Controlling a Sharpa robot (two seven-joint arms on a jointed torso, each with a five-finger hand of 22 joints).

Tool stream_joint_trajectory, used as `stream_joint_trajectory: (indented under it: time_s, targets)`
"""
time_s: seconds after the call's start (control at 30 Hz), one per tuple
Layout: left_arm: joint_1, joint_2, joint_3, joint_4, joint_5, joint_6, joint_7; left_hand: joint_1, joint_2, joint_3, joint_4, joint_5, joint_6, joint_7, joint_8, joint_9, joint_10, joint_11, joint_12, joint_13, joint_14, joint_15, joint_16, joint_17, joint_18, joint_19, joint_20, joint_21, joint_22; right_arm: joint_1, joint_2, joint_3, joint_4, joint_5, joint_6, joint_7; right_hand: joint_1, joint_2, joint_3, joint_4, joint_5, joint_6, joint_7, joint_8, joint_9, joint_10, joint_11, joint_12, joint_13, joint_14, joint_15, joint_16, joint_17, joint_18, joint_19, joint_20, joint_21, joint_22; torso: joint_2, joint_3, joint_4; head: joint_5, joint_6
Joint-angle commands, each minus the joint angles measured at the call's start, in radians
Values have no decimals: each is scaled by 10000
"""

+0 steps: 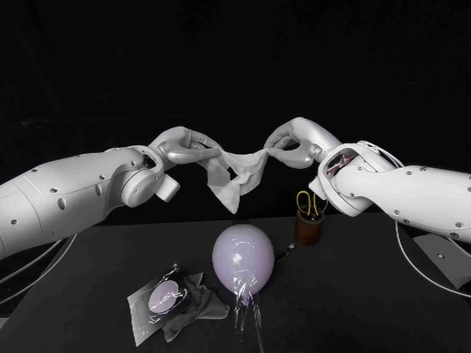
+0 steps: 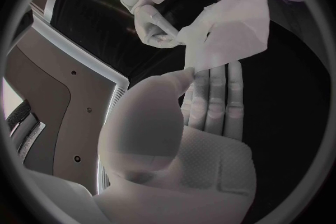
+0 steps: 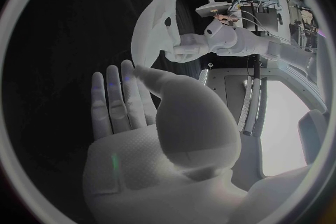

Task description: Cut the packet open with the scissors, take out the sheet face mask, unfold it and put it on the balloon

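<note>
L hand [image 1: 185,147] & R hand [image 1: 292,140] are each pinching an upper edge of the sheet mask [image 1: 233,175], holding it up mid-air, sagging btwn them, over the balloon [image 1: 243,256] on the table [image 1: 384,309]. Packet [image 1: 163,300] is lying near-left of balloon; scissors [image 1: 311,204] are standing far-right of it.

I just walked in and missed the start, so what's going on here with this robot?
The robot is holding a face mask up in the air. The left robot hand pinches one end and the right robot hand the other. The mask hangs bunched between them, not yet spread flat. The balloon lies on the table below. The packet lies beside the balloon, and the scissors stand in a brown cup on its other side.
</note>
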Motion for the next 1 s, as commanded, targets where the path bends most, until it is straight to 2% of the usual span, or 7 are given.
stream_joint_trajectory:
  time_s: [0.03, 0.1, 0.2, 0.27, 0.4, 0.8, 1.0]
  targets:
    - [25, -14, 107, 86, 158, -189, 202, 64, -20, -22, 14, -15, 59, 26, -12, 2378, -93, -4, 39, 14, 66, -9, -37, 11, 113, -3, -55, 39, 14, -15, 6, -34, -40, 486, -285, 326, -34, -26, 50, 0, 39, 44, -18, 54, 171, 69, -1, -52, 11, 91, 9, 62, 4, 93, 77, 24, 42, 13, 53, 10, 1, 22, -105]
    - [20, -5, 142, 20, 179, -111, 160, 78, -6, 0, 10, -13, 44, 4, -32, 2377, -103, -10, 45, 25, 63, -11, -61, 15, 114, -3, -60, 52, 22, -47, 11, -41, -104, 559, -267, 372, -31, -25, 54, -1, 39, 41, -19, 54, 173, 68, -3, -54, 10, 94, 8, 64, 3, 93, 81, 23, 44, 14, 86, 1, -16, 8, -43]
    - [17, -40, 122, 53, 99, 199, 46, 68, -4, -1, 20, -14, 48, 7, -34, 2379, -106, -9, 48, 30, 68, -10, -67, 18, 112, -5, -59, 55, 23, -79, 36, -54, -310, 744, -178, 414, -26, -23, 61, -2, 40, 36, -19, 54, 175, 66, -4, -57, 9, 100, 6, 66, 2, 94, 88, 20, 48, 15, -13, 32, 15, -49, 2]
    - [15, -89, 123, 119, 123, 335, -16, 64, -6, -2, 24, -14, 49, 10, -36, 2379, -108, -8, 49, 32, 69, -9, -69, 20, 112, -6, -58, 56, 24, -114, 49, -67, -433, 974, -122, 466, -33, -23, 63, 6, 39, 33, -18, 56, 178, 65, -1, -61, 8, 106, 5, 68, 1, 93, 96, 19, 51, 16, -1, 17, 5, -43, 23]
    - [19, -136, 128, 168, 352, 734, -188, 62, -9, -1, 25, -12, 49, 15, -38, 2380, -113, -7, 49, 34, 70, -9, -74, 21, 112, -9, -59, 56, 24, -248, 75, -88, -598, 1295, -39, 571, -47, -21, 83, 32, 39, -2, -5, 48, 183, 28, 14, -87, -2, 87, 13, 55, -11, 85, 95, 18, 45, 10, 11, 29, 3, -43, -54]
    - [128, -95, 147, 450, 909, 1756, -596, 55, -42, 7, 31, -12, 25, 31, -80, 2378, -172, 11, 47, 54, 42, 12, -137, 30, 91, -77, -45, 38, 19, -772, 459, -136, -1081, 2186, -174, 1104, -85, -47, 155, 117, 39, -195, 81, -6, 196, -187, 99, -152, -36, -66, 73, -29, -70, 67, 31, 47, -18, -32, 16, 23, -7, -25, -41]
    - [152, -68, 149, 593, 1229, 1977, -811, -13, -107, -11, 82, -12, 71, -6, -160, 2355, -526, 44, 53, 144, -304, 121, -285, 91, -68, -560, 120, -220, -88, -1049, 817, -152, -1528, 2486, -102, 1231, -190, -284, -17, 161, 39, -363, 162, -27, 228, -455, 190, -158, -53, -169, 131, -71, -107, 65, -24, 90, -86, -91, 2, 18, -5, -25, -56]
